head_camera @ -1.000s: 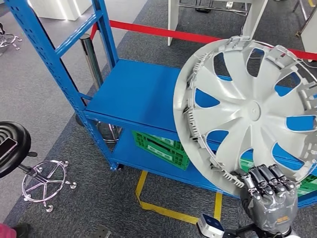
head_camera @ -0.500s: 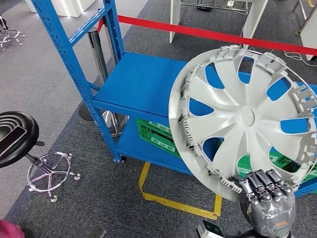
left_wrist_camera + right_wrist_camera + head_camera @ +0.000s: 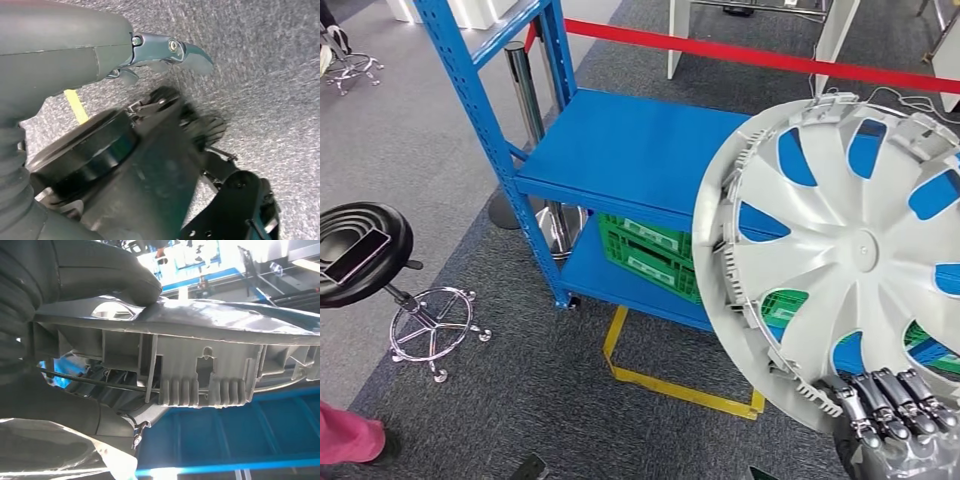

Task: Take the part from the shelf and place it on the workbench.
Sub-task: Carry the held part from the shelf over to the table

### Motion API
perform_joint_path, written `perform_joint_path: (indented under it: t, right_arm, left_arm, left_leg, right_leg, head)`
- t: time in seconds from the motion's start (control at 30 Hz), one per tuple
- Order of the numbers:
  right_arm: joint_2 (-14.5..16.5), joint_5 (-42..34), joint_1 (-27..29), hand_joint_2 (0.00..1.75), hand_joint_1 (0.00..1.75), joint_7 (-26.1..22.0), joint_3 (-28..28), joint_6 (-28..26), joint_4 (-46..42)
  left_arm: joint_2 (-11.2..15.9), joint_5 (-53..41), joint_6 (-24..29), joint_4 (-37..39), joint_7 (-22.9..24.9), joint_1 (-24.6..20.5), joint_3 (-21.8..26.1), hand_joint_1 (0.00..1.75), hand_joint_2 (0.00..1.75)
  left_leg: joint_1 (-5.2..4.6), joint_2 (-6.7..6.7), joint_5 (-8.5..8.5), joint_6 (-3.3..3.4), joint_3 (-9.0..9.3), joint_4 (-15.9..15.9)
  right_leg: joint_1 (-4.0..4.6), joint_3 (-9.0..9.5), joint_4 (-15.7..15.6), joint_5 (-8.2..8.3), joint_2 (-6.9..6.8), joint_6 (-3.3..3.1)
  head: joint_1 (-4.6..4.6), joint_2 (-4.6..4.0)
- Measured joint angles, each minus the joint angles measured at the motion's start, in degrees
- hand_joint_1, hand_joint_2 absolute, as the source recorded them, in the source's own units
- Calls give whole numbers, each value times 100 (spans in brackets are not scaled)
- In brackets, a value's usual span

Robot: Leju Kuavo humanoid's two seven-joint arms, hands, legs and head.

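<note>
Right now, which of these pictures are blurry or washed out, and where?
Head view: sharp and evenly lit, the hubcap crisp in the right hand. Left wrist view: the dark robot parts are smeared by motion blur, the carpet grainy. Right wrist view: background above the hubcap rim is blown out white, and the thumb lies in deep shadow.

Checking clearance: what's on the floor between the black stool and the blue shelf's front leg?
Bare grey carpet, head view. Between the black stool and the blue shelf leg nothing lies; the stool's chrome base sits nearest.
</note>
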Motion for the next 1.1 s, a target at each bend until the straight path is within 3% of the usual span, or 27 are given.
perform_joint_path:
  t: [0.03, 0.1, 0.13, 0.2, 0.27, 0.3, 0.33, 0.37, 0.43, 0.5, 0.53, 0.6, 0.63, 0.67, 0.7, 0.77, 0.8, 0.83, 0.87, 0.93, 1.0, 1.03, 1.1]
  right_arm:
    - [9, 0, 22, 175, 175, 0, -30, 0, -39]
    - [25, -1, 87, 175, 175, 0, -90, 0, -110]
    - [29, -1, 140, 175, 175, -3, -127, 0, -143]
    - [32, 1, 267, 175, 175, -11, -212, 0, -202]
    - [32, 2, 382, 175, 175, -7, -305, 0, -236]
    - [32, 2, 442, 175, 175, 10, -346, 0, -247]
    - [32, 2, 503, 175, 175, 32, -385, 0, -259]
    - [32, 2, 563, 175, 175, 60, -419, 0, -275]
    - [31, 2, 650, 175, 175, 112, -478, 0, -312]
    - [30, 2, 688, 175, 175, 145, -513, 0, -344]
    - [30, 2, 705, 175, 175, 162, -527, 0, -360]
    - [28, 1, 738, 175, 175, 204, -545, 0, -380]
    - [25, 0, 749, 175, 175, 230, -554, 0, -385]
    - [21, 0, 755, 175, 175, 256, -558, 0, -388]
    - [15, 0, 760, 175, 175, 284, -563, 0, -392]
    - [4, 0, 772, 175, 175, 331, -572, 0, -399]
    - [-1, 0, 775, 175, 175, 343, -576, 0, -400]
    - [-4, 1, 777, 175, 175, 349, -579, 0, -400]
    - [-8, 1, 780, 175, 175, 350, -581, 0, -400]
    - [-16, 2, 788, 175, 175, 349, -582, 0, -400]
    - [-25, 2, 790, 175, 175, 352, -585, -1, -402]
    - [-31, 1, 789, 175, 175, 357, -586, -2, -402]
    - [-49, 1, 786, 175, 175, 390, -587, -2, -405]
  left_arm:
    - [4, 0, -5, 0, 0, -16, -3, 0, 175]
    - [5, -4, -15, 0, 13, -31, -7, 0, 175]
    - [6, -13, -20, 0, 35, -37, -8, 0, 175]
    - [19, -34, -27, 0, 95, -51, -8, 0, 175]
    - [35, -47, -31, 0, 135, -61, -7, 0, 175]
    - [37, -44, -33, 0, 140, -63, -7, 0, 175]
    - [39, -32, -36, 0, 144, -64, -7, 0, 175]
    - [39, -15, -39, 0, 144, -66, -5, 0, 175]
    - [41, 20, -45, -1, 134, -76, -2, 0, 175]
    - [45, 38, -48, -4, 123, -92, 1, 0, 175]
    - [48, 42, -48, -6, 120, -99, 2, 0, 175]
    - [46, 30, -49, -6, 118, -98, 2, 0, 175]
    - [42, 18, -51, -5, 118, -91, 2, 0, 175]
    - [35, 7, -52, -5, 118, -82, 2, 0, 175]
    - [26, -2, -54, -4, 118, -75, 2, 0, 175]
    - [0, -13, -55, -4, 118, -75, 1, 0, 175]
    - [-11, -17, -55, -4, 118, -79, 1, 0, 175]
    - [-19, -20, -55, -4, 118, -80, 0, 0, 175]
    - [-22, -21, -55, -4, 118, -80, 0, 0, 175]
    - [-24, -29, -55, -5, 117, -80, 0, 0, 175]
    - [-18, -38, -55, -7, 114, -92, 0, 0, 175]
    - [-16, -42, -55, -7, 111, -96, 0, 0, 175]
    - [-24, -55, -55, -7, 108, -92, 0, 0, 175]
  left_leg:
    - [-18, -1, -21, 20, 80, -173]
    - [-28, 5, 53, 59, 39, -229]
    - [-23, 15, 116, 96, -4, -245]
    - [-8, 37, 265, 174, -135, -272]
    - [-25, 44, 403, 209, -309, -257]
    - [-33, 47, 472, 208, -404, -246]
    - [-37, 49, 538, 202, -507, -230]
    - [-37, 51, 599, 190, -612, -205]
    - [-36, 46, 696, 150, -801, -125]
    - [-52, 36, 774, 93, -929, -31]
    - [-58, 31, 820, 68, -966, -3]
    - [-43, 27, 903, 19, -1022, 14]
    - [-26, 26, 846, -8, -1051, 45]
    - [-12, 25, 683, -38, -1088, 149]
    - [-1, 26, 417, -67, -1140, 364]
    - [9, 26, -193, -102, -1268, 1094]
    - [12, 27, -365, -107, -1300, 1441]
    - [15, 27, -402, -104, -1271, 1645]
    - [14, 27, -314, -95, -1148, 1625]
    - [3, 26, 5, -45, -644, 977]
    - [-27, 25, 140, 34, -128, 112]
    - [-48, 24, 139, 64, 2, -153]
    - [-73, 23, 170, 91, 12, -321]
  right_leg:
    - [-5, -22, -5, 53, -1, 39]
    - [-25, -51, -17, 128, 3, 122]
    - [-33, -84, 19, 60, 19, 157]
    - [-40, -224, 383, -393, 64, 205]
    - [-43, -395, 1085, -932, 87, 239]
    - [-44, -430, 1398, -1032, 89, 253]
    - [-45, -391, 1561, -983, 88, 265]
    - [-52, -257, 1528, -830, 88, 275]
    - [-84, 288, 905, -556, 95, 295]
    - [-94, 872, 78, -626, 125, 272]
    - [-82, 1004, -162, -700, 137, 241]
    - [-54, 967, -267, -693, 127, 131]
    - [-48, 902, -267, -644, 111, 79]
    - [-48, 845, -268, -590, 95, 19]
    - [-51, 779, -269, -528, 77, -30]
    - [-34, 649, -247, -400, 52, -76]
    - [-24, 567, -226, -336, 42, -80]
    - [-16, 480, -202, -275, 35, -79]
    - [-10, 384, -178, -218, 32, -77]
    - [-5, 230, -147, -122, 31, -60]
    - [-3, 132, -128, -31, 18, -14]
    - [-10, 98, -129, 20, 6, 23]
    - [-29, 45, -162, 129, -12, 109]
  head:
    - [0, 0]
    - [1, 0]
    - [6, 0]
    - [29, 0]
    - [44, 0]
    - [43, 0]
    - [43, 0]
    - [42, 0]
    - [44, 0]
    - [41, 0]
    - [40, 0]
    - [39, 0]
    - [38, 0]
    - [33, 0]
    - [29, 0]
    - [19, 0]
    - [19, 0]
    - [20, 0]
    - [19, 0]
    - [18, 0]
    - [20, 0]
    - [20, 0]
    - [19, 0]
